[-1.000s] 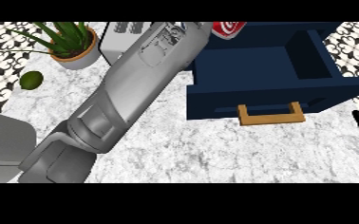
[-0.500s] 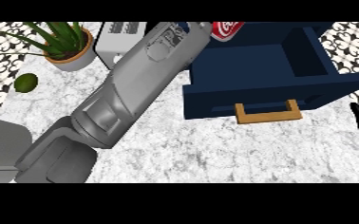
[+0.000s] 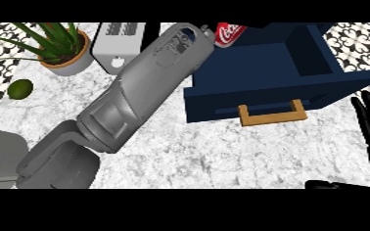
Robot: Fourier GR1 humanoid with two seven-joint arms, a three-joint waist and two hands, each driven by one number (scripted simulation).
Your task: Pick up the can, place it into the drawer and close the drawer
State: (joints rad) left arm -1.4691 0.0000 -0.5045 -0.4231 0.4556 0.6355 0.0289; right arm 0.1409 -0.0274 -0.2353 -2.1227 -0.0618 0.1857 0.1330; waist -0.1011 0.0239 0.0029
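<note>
A red can [image 3: 230, 32] is held up, tilted, at the view's top edge, over the left back part of the open dark blue drawer [image 3: 271, 85]. The drawer's inside shows nothing in it, and its wooden handle [image 3: 269, 114] faces me. My left forearm [image 3: 145, 93] runs slantwise from the lower left up to the can. Only a dark sliver of the left hand [image 3: 207, 29] shows between the wrist and the can, so how it holds the can is hidden. My right hand [image 3: 359, 111] rests open at the right edge, fingers up, to the right of the drawer's front.
A potted plant [image 3: 63, 49] and a white toaster [image 3: 123, 40] stand at the back left. A green fruit [image 3: 20, 89] lies near the left edge. Marble counter [image 3: 239, 151] stretches in front of the drawer.
The left forearm has moved together with the can. The whole view has shifted slightly, so the drawer and can sit a bit more to the left.
</note>
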